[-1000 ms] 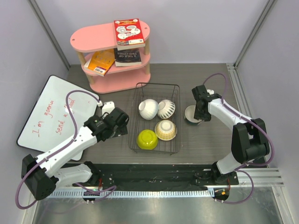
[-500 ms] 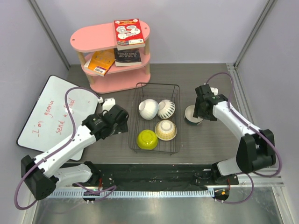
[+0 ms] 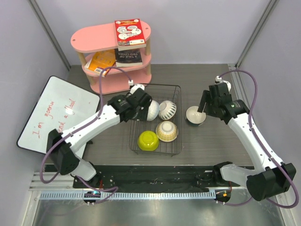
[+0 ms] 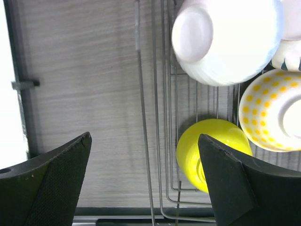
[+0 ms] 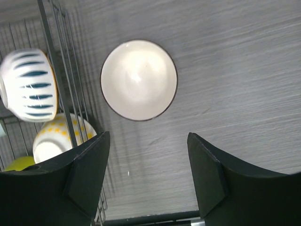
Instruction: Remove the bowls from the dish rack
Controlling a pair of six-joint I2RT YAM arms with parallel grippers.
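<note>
The black wire dish rack (image 3: 178,117) holds a white bowl (image 3: 153,110), a teal-striped bowl (image 3: 168,109), a yellow-dotted cream bowl (image 3: 166,131) and a yellow-green bowl (image 3: 148,140). My left gripper (image 3: 141,107) hangs open over the rack's left rim (image 4: 141,94), empty, beside the white bowl (image 4: 221,40) and above the yellow-green bowl (image 4: 209,150). Another bowl (image 3: 195,115), white inside with a dark rim, stands upright on the table right of the rack. My right gripper (image 5: 148,136) is open above and just off that bowl (image 5: 139,80), holding nothing.
A pink shelf (image 3: 94,40) with books stands behind the rack at the back left. A whiteboard (image 3: 47,113) lies at the left of the table. Metal frame rails (image 3: 242,89) run along the right and near edges.
My right gripper opened, let go of the bowl on the table and rose away from it. My left arm swung right from beside the rack to over its left rim.
</note>
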